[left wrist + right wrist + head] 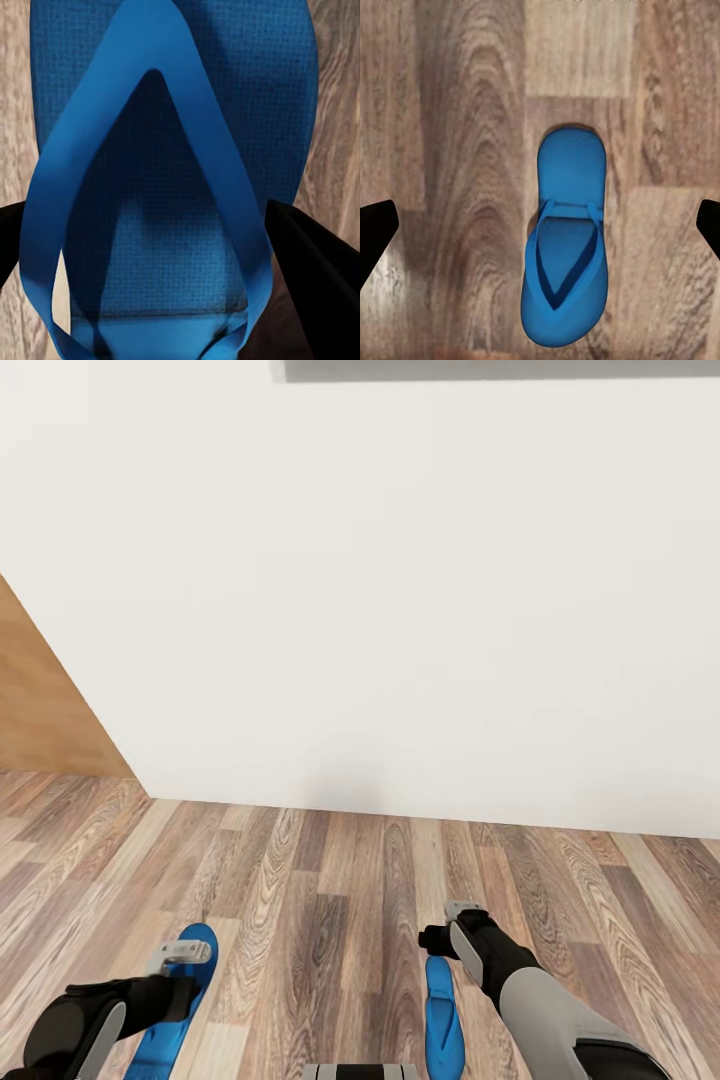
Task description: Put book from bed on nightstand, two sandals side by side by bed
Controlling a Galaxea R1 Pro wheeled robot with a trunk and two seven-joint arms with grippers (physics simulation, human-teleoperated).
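Two grippers were at work, one over each sandal. The left gripper [180, 952] was at the left sandal [175, 1000], and in the left wrist view its dark fingers [315, 277] stood apart on either side of the sandal's strap [142, 172], very close to it; whether they touched it I could not tell. The right gripper [455, 925] was no higher, its fingers [375, 232] spread wide at the edges of the right wrist view, with the right sandal [564, 262] lying flat on the wood floor [330, 880] well below them.

Both sandals looked light, thin and bendy, with a grippy textured sole, so neither should slip or break, though a sandal held by one end would likely droop. The strap near its fork, or the sole's two long edges at mid-length, seemed the best places to pinch.

The left arm [100, 1010] reached forward and down with its wrist turned toward the floor. The right arm [540, 1000] was bent at the elbow, forearm angled inward, gripper pointing down. The sandals lay apart from each other, near a white wall [400, 610], with a wooden panel [40, 700] at the far left.
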